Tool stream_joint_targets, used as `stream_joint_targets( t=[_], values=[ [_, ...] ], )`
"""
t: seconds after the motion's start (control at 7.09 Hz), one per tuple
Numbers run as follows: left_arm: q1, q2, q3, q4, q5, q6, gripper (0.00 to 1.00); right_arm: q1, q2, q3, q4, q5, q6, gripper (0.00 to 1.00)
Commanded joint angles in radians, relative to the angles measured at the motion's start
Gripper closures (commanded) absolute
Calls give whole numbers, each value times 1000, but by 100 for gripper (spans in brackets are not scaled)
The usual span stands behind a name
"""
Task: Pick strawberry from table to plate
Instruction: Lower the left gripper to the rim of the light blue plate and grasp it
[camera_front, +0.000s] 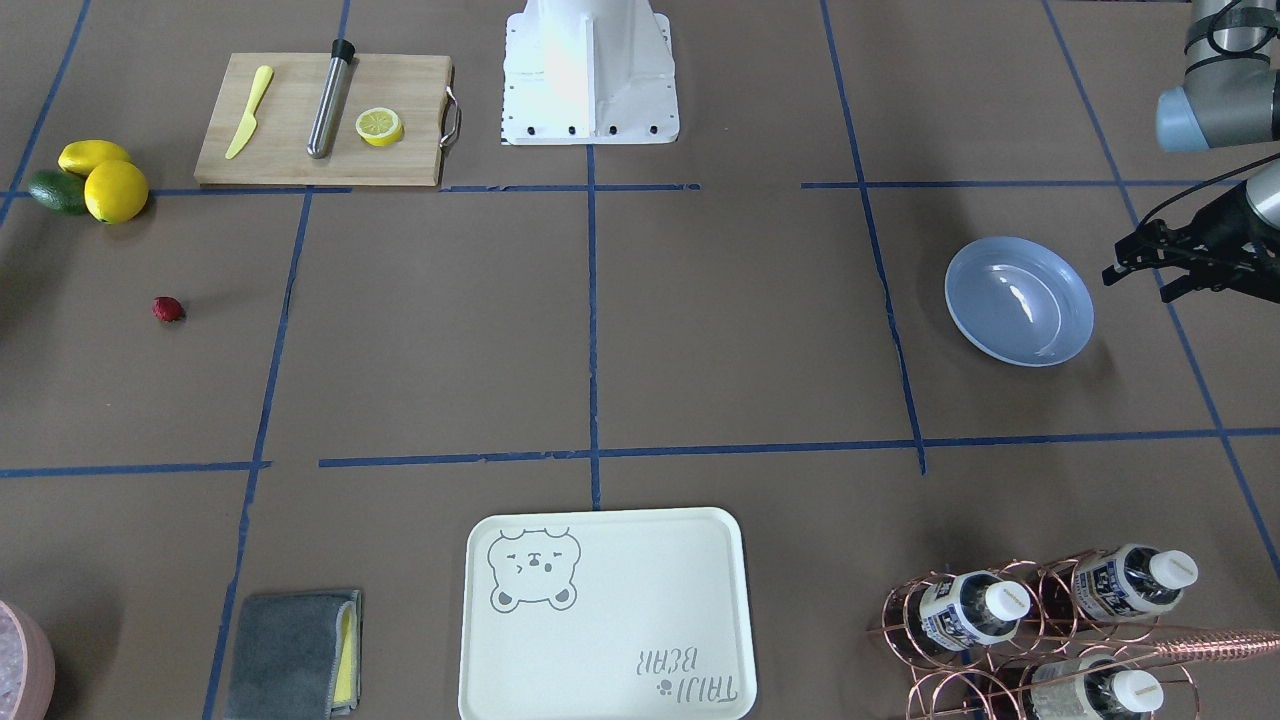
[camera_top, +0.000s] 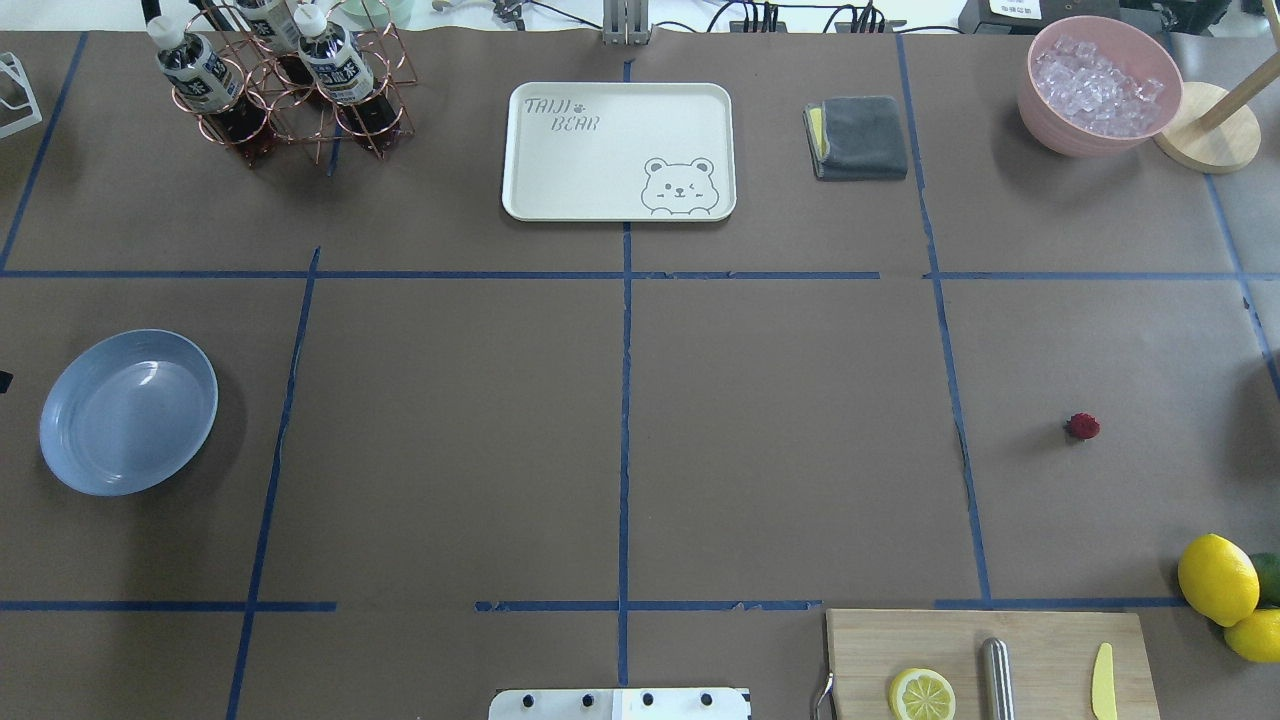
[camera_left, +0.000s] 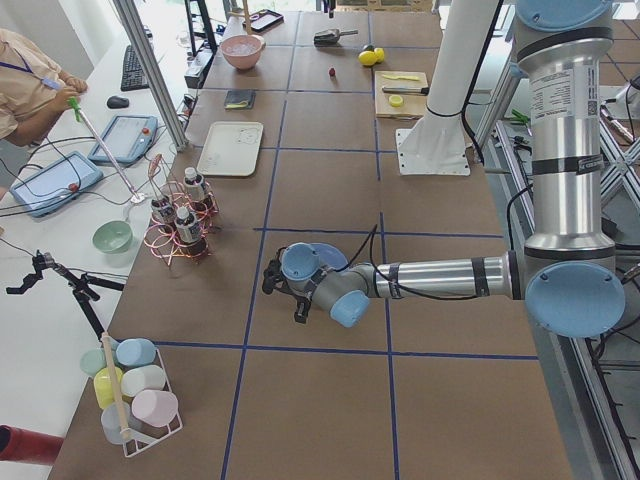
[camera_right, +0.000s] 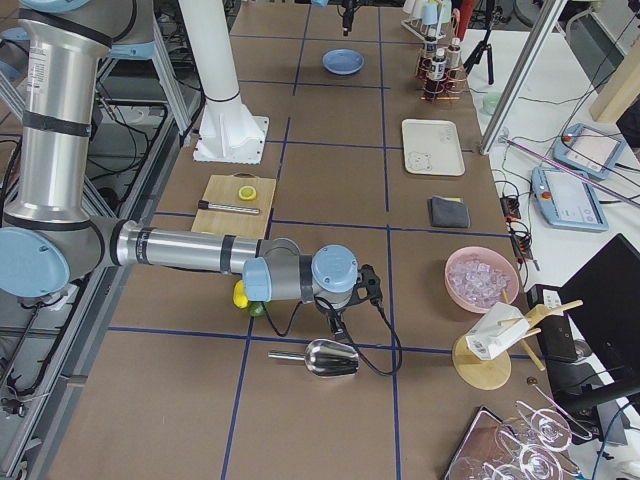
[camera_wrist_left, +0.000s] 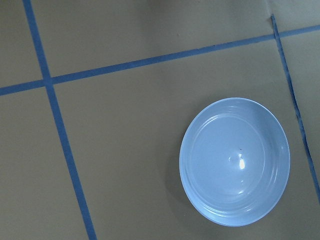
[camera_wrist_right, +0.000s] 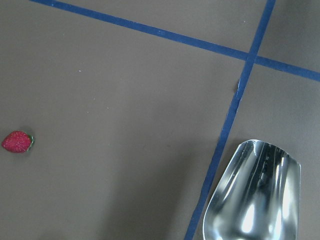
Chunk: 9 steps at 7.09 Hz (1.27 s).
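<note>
Currently, no step is complete: the strawberry (camera_front: 168, 309) lies on the table (camera_front: 700, 350), well apart from the bare plate (camera_front: 1018, 300). My left gripper (camera_front: 1137, 280) looks parted, holding nothing. The right gripper (camera_right: 371, 287) is open, holding nothing.

**UR5e arm pair: body finish**

Left arm (camera_left: 440, 277) and right arm (camera_right: 190, 250): brushed-silver tubes, grey joint housings, light-blue round joint caps (camera_left: 573, 298), black bands. Printed label (camera_left: 549, 95) on left upright tube. Thin black cable (camera_front: 1190, 190) at wrist. Left pincer (camera_front: 1140, 272) black. Pedestal (camera_front: 590, 75) white, dark bolts (camera_front: 572, 130) along foot.
</note>
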Motion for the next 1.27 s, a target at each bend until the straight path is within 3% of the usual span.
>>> stream_joint_targets(
  t=[0.0, 0.85, 0.99, 1.13],
  values=[
    [21, -43, 41, -5, 15, 1, 11, -2, 0, -3, 0, 1, 1, 0],
    [101, -86, 87, -33, 15, 1, 26, -14, 2, -4, 0, 0, 0, 0],
    [102, -86, 92, -33, 17, 1, 41, -15, 2, -7, 0, 0, 1, 0],
    [102, -86, 93, -33, 17, 3, 67, -15, 2, -9, 0, 0, 1, 0]
  ],
)
